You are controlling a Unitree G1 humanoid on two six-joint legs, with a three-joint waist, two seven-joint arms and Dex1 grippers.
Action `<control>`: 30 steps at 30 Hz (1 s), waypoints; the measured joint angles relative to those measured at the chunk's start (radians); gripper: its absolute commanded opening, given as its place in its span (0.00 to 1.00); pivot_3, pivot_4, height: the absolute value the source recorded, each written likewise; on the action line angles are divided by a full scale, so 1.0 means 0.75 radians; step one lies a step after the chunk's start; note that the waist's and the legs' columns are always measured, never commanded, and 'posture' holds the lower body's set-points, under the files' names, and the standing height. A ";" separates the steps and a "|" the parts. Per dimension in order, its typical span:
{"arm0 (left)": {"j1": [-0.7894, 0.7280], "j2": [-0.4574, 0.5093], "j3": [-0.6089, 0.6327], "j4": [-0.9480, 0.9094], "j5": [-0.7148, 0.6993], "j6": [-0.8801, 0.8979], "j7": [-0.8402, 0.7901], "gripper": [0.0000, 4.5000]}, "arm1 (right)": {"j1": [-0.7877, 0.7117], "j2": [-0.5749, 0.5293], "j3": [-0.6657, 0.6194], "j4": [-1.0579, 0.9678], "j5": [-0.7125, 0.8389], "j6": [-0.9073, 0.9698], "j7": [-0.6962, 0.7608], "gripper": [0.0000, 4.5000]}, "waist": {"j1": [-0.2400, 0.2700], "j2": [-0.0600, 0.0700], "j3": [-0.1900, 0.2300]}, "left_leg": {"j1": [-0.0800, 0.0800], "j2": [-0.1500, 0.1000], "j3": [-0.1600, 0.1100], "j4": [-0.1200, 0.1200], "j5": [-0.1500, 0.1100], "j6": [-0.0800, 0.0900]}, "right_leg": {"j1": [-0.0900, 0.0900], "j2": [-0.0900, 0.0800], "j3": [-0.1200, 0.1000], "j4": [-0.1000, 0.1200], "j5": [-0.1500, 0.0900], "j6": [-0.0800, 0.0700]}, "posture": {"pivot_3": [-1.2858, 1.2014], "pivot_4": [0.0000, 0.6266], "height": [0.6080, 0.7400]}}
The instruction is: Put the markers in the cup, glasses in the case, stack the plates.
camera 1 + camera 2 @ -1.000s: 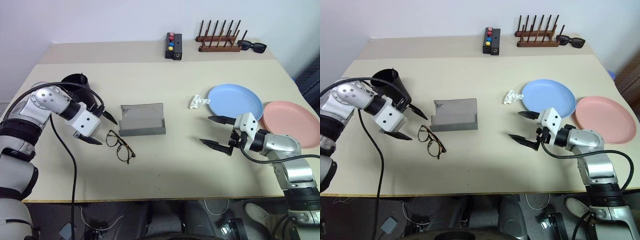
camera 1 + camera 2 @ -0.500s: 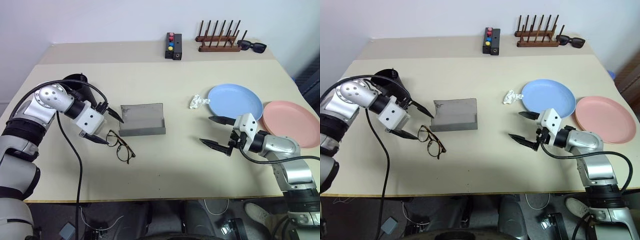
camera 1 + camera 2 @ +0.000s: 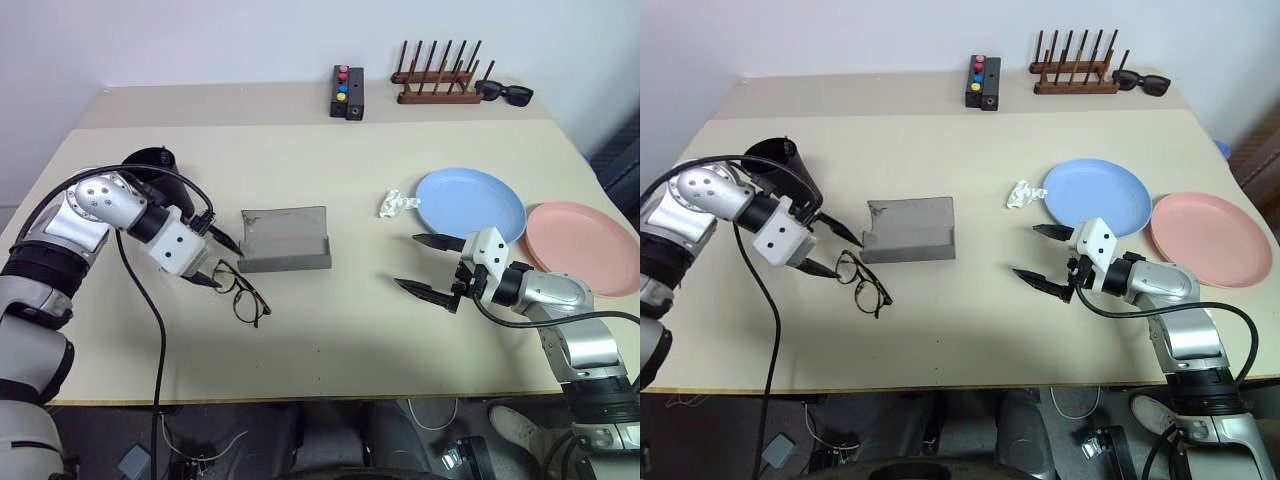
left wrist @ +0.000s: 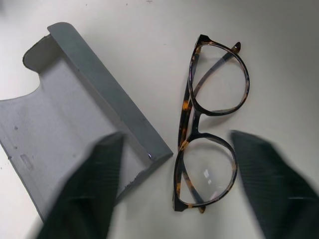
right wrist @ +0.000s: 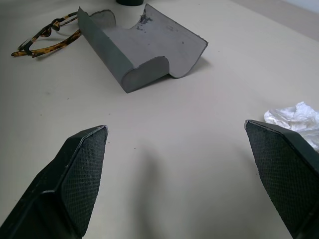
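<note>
Left gripper (image 3: 222,262) lining up on the glasses (image 3: 241,290)

Glasses lie folded on the counter (image 3: 330,340) toward its left edge, just in front of the open case (image 3: 285,239); left jaws straddle them, part open, gripping nothing; right gripper (image 3: 425,267) waits jaws wide by the blue plate (image 3: 470,202)

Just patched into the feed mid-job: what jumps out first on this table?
The left gripper hangs right over the glasses, which lie folded on the table beside the open grey case; nothing is gripped yet. Off to the right, the blue plate and pink plate sit side by side, unstacked, with the right gripper wide open just in front of them. A black cup stands behind the left arm.
</note>
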 measured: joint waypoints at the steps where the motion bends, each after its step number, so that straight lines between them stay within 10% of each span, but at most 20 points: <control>1: 0.003 0.000 0.000 -0.003 0.000 -0.001 0.000 0.24 | 0.000 0.000 0.000 -0.003 0.000 0.001 0.000 1.00 | 0.000 0.000 0.000 | 0.000 0.000 0.000 0.000 0.000 0.000 | 0.000 0.000 0.000 0.000 0.000 0.000 | 0.52 0.24 1.00; 30: -0.055 -0.061 -0.169 0.065 0.084 -0.095 0.000 0.24 | 0.035 0.015 0.002 -0.077 0.004 0.036 -0.040 1.00 | 0.002 0.000 0.000 | 0.000 0.000 0.000 0.000 0.000 0.000 | 0.000 0.000 0.000 0.000 0.000 0.000 | 0.52 0.24 1.00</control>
